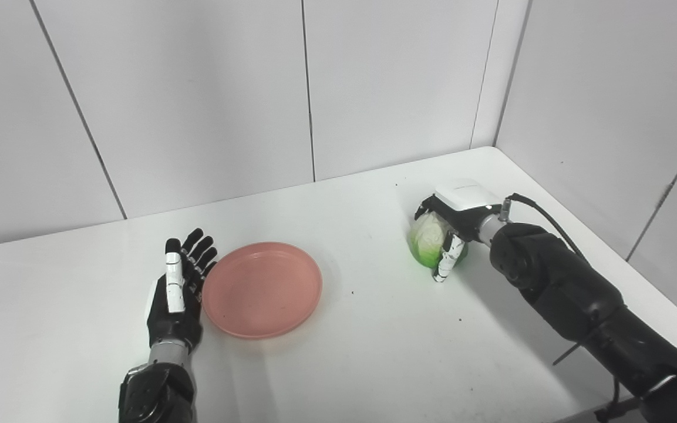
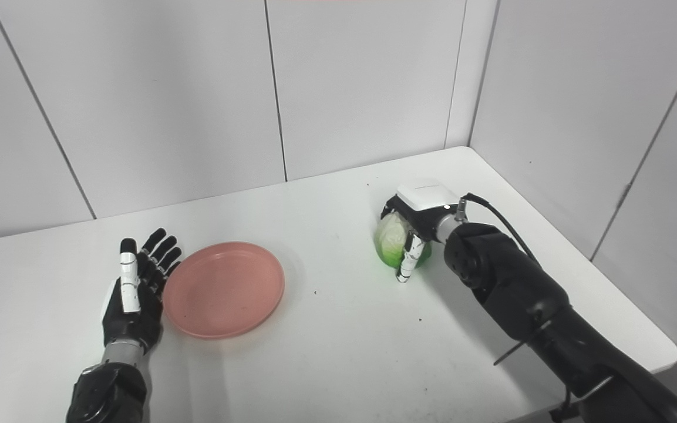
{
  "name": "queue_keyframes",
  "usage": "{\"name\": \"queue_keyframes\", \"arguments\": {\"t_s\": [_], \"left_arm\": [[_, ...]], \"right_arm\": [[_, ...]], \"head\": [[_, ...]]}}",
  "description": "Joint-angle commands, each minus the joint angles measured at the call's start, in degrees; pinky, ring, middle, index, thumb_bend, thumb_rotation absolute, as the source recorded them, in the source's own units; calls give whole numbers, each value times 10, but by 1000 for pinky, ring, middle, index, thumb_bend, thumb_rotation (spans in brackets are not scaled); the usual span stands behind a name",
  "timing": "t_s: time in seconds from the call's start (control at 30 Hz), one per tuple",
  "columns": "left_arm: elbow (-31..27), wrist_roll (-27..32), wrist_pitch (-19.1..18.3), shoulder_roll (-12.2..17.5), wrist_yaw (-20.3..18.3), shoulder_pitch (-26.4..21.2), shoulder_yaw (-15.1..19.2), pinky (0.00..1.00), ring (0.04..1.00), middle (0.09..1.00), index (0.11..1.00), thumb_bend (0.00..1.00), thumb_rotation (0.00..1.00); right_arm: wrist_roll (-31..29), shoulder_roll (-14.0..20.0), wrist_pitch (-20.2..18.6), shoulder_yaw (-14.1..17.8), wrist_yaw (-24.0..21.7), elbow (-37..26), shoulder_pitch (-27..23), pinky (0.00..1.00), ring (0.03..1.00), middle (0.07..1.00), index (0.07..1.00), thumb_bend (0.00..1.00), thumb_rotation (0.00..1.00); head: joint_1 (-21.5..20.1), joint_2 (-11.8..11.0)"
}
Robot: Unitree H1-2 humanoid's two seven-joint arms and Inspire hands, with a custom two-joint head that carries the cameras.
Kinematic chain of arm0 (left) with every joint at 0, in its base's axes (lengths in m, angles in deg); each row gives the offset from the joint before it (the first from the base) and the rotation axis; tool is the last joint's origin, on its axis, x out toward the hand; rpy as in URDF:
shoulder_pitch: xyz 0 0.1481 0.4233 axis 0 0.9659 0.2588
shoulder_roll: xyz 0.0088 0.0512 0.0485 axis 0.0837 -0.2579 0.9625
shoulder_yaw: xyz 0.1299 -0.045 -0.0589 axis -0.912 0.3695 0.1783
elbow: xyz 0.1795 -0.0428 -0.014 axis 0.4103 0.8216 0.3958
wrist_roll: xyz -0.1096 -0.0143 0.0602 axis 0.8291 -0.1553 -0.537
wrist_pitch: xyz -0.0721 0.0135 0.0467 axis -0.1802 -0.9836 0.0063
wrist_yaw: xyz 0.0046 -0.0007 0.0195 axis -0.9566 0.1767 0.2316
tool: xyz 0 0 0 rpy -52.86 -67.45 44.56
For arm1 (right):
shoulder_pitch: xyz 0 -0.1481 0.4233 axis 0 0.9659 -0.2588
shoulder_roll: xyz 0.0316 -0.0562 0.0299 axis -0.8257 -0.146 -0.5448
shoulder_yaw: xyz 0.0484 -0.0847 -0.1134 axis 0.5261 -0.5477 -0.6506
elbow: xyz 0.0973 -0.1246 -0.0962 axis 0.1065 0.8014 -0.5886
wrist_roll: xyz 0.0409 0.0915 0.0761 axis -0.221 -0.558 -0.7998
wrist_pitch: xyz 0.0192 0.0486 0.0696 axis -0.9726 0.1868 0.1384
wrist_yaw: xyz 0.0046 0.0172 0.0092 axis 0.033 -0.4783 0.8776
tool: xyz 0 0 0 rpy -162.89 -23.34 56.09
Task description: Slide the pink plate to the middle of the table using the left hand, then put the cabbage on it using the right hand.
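A round pink plate (image 1: 262, 289) lies flat on the white table (image 1: 361, 329), left of centre. My left hand (image 1: 178, 288) is open, fingers straight and pointing away, its edge against the plate's left rim. A small green and white cabbage (image 1: 426, 239) rests on the table at the right. My right hand (image 1: 452, 226) is wrapped around it from the right, thumb down its front, fingers behind; it also shows in the right eye view (image 2: 414, 226). Much of the cabbage's far side is hidden by the hand.
White wall panels (image 1: 197, 100) stand close behind the table and along its right side (image 1: 608, 117). The table's right edge (image 2: 661, 346) runs near my right forearm. A black cable (image 1: 541, 211) loops off the right wrist.
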Motion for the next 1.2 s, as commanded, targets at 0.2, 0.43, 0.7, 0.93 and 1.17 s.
{"name": "queue_keyframes", "arguments": {"t_s": [0.2,0.43,0.7,0.93,1.17], "left_arm": [[0,2,9,-1,-3,-12,-3,909,907,885,847,751,969],[2,-5,13,-4,3,-12,-6,895,899,883,844,741,980],[3,-11,26,-14,11,-9,-11,901,897,881,841,738,976],[11,-22,45,-37,31,-10,-18,879,894,879,855,748,957],[20,-60,79,-58,72,-7,-32,865,864,867,857,698,1000]], "right_arm": [[-27,-6,21,27,12,-56,-9,462,474,527,446,517,0],[-58,-50,-2,49,-28,-143,-55,478,467,536,447,516,0],[-46,-117,-26,23,-61,-122,-120,531,466,515,461,519,0],[-47,-172,8,-12,-50,-56,-153,483,465,522,447,519,0],[-36,-203,22,-50,-51,-11,-168,427,444,516,473,520,0]], "head": [[8,-1],[21,0],[52,2],[155,9],[229,4]]}}
